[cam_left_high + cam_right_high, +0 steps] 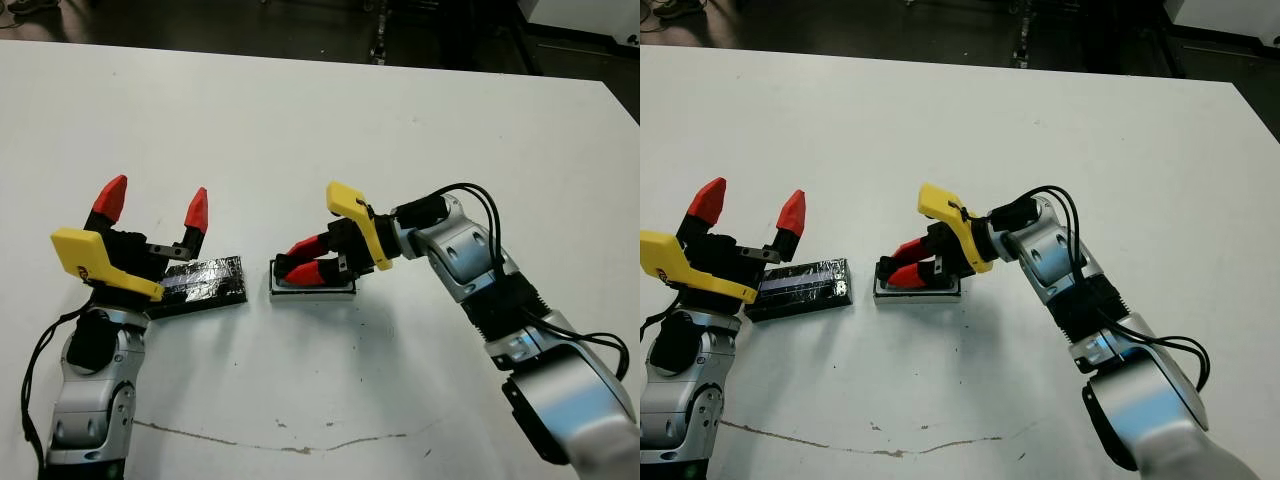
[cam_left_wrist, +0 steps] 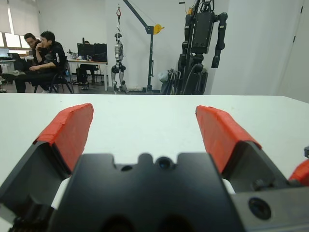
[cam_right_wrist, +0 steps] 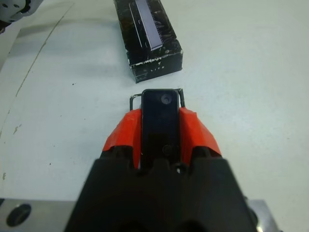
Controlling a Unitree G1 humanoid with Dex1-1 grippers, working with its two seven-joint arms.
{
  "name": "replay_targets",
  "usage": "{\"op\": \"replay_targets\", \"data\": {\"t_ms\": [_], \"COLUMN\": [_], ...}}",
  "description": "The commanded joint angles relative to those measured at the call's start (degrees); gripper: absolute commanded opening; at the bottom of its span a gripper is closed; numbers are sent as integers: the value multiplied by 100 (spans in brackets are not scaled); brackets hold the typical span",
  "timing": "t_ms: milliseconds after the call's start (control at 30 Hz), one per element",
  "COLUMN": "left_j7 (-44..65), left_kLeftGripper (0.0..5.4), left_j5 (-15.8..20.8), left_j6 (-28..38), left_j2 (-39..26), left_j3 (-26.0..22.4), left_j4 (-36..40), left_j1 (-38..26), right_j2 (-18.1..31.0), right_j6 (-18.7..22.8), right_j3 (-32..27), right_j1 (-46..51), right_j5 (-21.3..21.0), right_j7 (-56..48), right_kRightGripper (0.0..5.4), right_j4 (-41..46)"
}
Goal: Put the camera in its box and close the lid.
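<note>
The black bar-shaped camera (image 3: 159,121) is clamped between the red fingers (image 3: 120,137) of my right gripper (image 1: 306,262), which is shut on it. The gripper holds it low over the small black-rimmed box (image 1: 312,287) at the table's middle, with the camera's far end reaching the box's far rim (image 3: 157,93). I cannot tell if the camera touches the box floor. The glossy black lid (image 1: 200,283) lies flat on the table just left of the box. My left gripper (image 1: 153,203) hovers above the lid's left end, open, with nothing between its fingers (image 2: 70,130).
The white table (image 1: 320,130) stretches far beyond the objects. A thin crack line (image 1: 250,440) runs along the table near its front. Beyond the table's far edge are people seated at desks (image 2: 41,53) and robot stands (image 2: 200,38).
</note>
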State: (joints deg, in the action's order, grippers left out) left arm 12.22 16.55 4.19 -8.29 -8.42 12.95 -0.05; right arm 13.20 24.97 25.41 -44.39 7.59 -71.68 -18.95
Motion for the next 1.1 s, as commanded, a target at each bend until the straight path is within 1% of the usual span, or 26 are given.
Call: {"op": "replay_targets", "data": {"t_ms": [33, 167, 267, 433, 567, 633, 667, 733, 900, 1000, 1100], "left_j7": [14, 24, 34, 10, 28, 24, 29, 36, 25, 28, 3], "left_kLeftGripper": [540, 540, 540, 540, 540, 540, 540, 540, 540, 540, 540], "left_j5": [-7, -2, 18, 7, 20, 25, 26, 20, 25, 35, -6], "left_j6": [-6, 13, 12, 13, -3, 8, 21, 24, -10, -12, 0], "left_j2": [20, 16, 24, 41, 28, 40, 42, 34, 28, 28, 31], "left_j3": [-7, -19, -19, -10, -10, -8, -9, -9, -9, -13, -6], "left_j4": [-24, -46, -47, -26, -7, -6, -22, -36, -2, -9, -8], "left_j1": [69, 69, 68, 83, 93, 96, 90, 85, 99, 95, 94], "right_j2": [200, 300, 332, 405, 482, 521, 535, 577, 614, 638, 636], "right_j6": [21, 36, -148, -314, -314, -162, -91, -129, -639, -1011, -1291], "right_j3": [63, 94, 68, 107, 208, 300, 346, 453, 510, 460, 357], "right_j1": [222, 257, 323, 404, 458, 439, 413, 353, 280, 297, 328], "right_j5": [-69, -110, -87, -160, -297, -372, -380, -412, -426, -456, -415], "right_j7": [-51, -89, -137, -117, -18, 4, -34, -133, -247, -202, -187], "right_kRightGripper": [170, 170, 170, 170, 170, 170, 188, 217, 295, 341, 386], "right_j4": [0, -27, -119, -149, -6, 97, 117, 139, -11, -61, -98]}}
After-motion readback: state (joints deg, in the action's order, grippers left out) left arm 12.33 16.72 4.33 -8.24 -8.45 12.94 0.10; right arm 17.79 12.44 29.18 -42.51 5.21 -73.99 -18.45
